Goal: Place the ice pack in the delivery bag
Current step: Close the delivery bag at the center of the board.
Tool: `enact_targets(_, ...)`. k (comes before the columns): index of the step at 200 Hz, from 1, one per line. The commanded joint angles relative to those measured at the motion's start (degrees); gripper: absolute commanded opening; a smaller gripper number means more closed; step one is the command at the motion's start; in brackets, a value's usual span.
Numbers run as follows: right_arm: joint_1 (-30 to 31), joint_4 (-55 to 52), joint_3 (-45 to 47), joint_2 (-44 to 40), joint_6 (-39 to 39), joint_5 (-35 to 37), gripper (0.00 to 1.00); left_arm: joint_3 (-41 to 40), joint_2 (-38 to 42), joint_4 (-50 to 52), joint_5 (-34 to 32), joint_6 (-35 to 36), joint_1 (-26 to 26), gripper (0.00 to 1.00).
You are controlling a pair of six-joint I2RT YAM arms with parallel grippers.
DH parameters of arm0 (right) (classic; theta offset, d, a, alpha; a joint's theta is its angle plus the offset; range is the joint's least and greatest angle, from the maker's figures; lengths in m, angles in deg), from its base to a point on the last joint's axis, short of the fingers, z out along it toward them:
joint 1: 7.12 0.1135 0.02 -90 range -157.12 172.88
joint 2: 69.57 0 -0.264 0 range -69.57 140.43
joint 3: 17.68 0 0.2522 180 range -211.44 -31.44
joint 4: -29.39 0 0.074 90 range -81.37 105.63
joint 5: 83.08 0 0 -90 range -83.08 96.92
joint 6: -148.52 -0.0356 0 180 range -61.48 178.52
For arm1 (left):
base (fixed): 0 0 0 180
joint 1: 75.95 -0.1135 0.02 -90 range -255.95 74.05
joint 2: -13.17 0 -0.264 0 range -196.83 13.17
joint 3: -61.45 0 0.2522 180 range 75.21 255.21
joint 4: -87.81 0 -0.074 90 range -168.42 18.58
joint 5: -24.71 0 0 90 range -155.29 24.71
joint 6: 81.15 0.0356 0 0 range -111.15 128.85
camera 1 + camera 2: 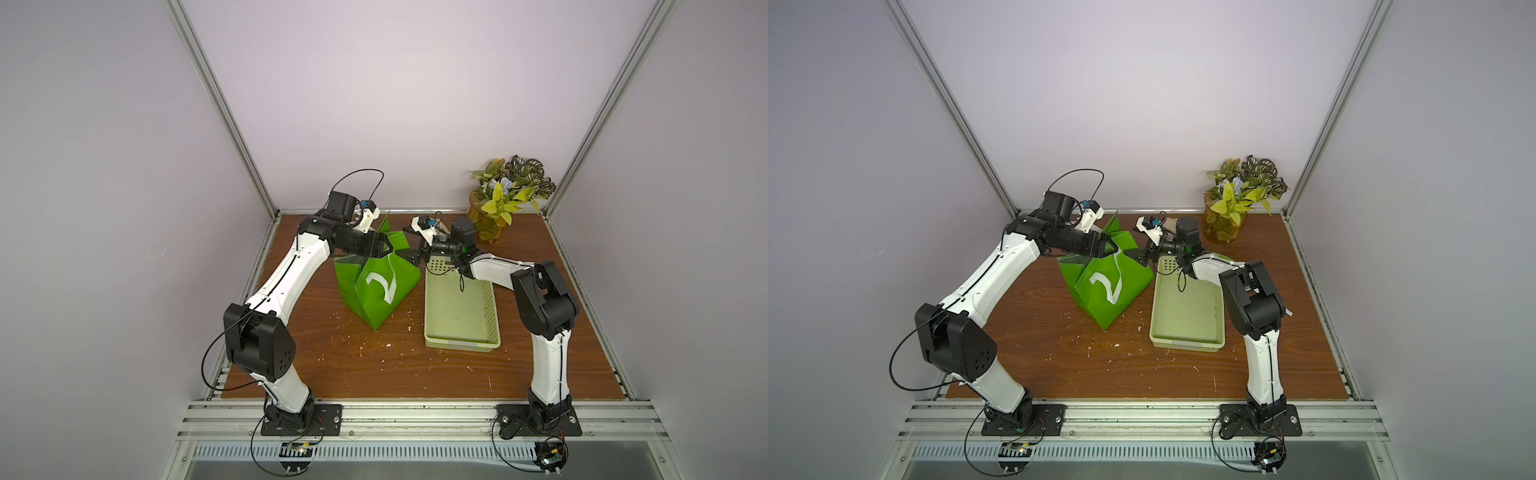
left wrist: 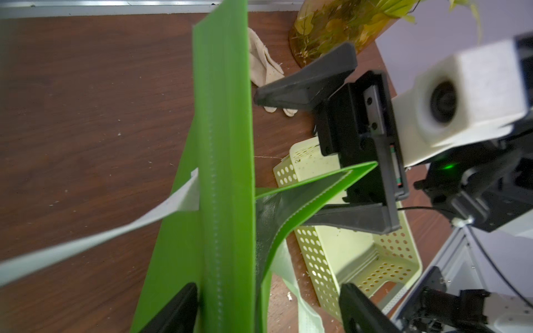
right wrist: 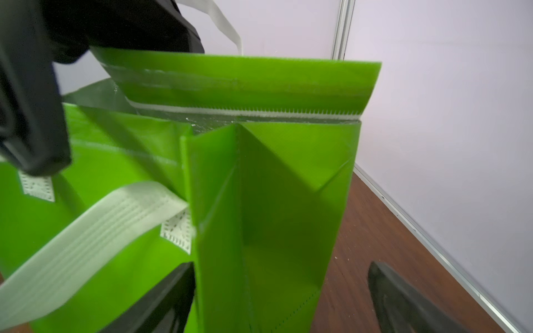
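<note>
1. Between the two arms, at mid-table, the delivery bag (image 1: 374, 291) is seen upright, its mouth pinched narrow, the mouth's long axis running from one gripper toward the other.
2. The left gripper (image 1: 385, 248) is parted at the rim, with an upright flap between its jaws but not clamped.
3. The right gripper (image 3: 279, 265) is spread wide at the opposite end, astride the side fold, and nothing is gripped.
4. The ice pack is seen in no view. The basket (image 1: 461, 343) is shown bare, so it cannot be told whether the pack is inside the bag.
</note>
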Motion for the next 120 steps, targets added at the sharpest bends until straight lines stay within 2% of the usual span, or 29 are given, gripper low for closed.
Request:
enact_targets(1, -0.32, 3.22, -0.74, -0.88, -0.92, 0.49, 0.99, 0.94, 1.31, 2.73, -5.48, 0.36, 1.45, 0.67)
enact_targets(39, -0.84, 2.46, 0.0, -1.24, -0.45, 0.8, 0.99, 3.05, 2.2, 3.39, -9.49, 0.58, 1.43, 0.44)
enact_targets(78, -1.16, 1.44, -0.3, -1.39, 0.49, 0.02, 0.99, 4.36, 1.89, 3.54, -9.17, 1.28, 1.4, 0.24)
enact_targets(98, -1.44, 1.4, -0.31, -1.55, 0.58, -0.32, 0.99, 4.31, 1.41, 3.58, -8.58, 1.74, 1.47, 0.18)
enact_targets(120, -1.54, 1.4, -0.31, -1.55, 0.41, -0.44, 0.99, 4.22, 0.98, 3.64, -7.82, 1.86, 1.52, 0.2)
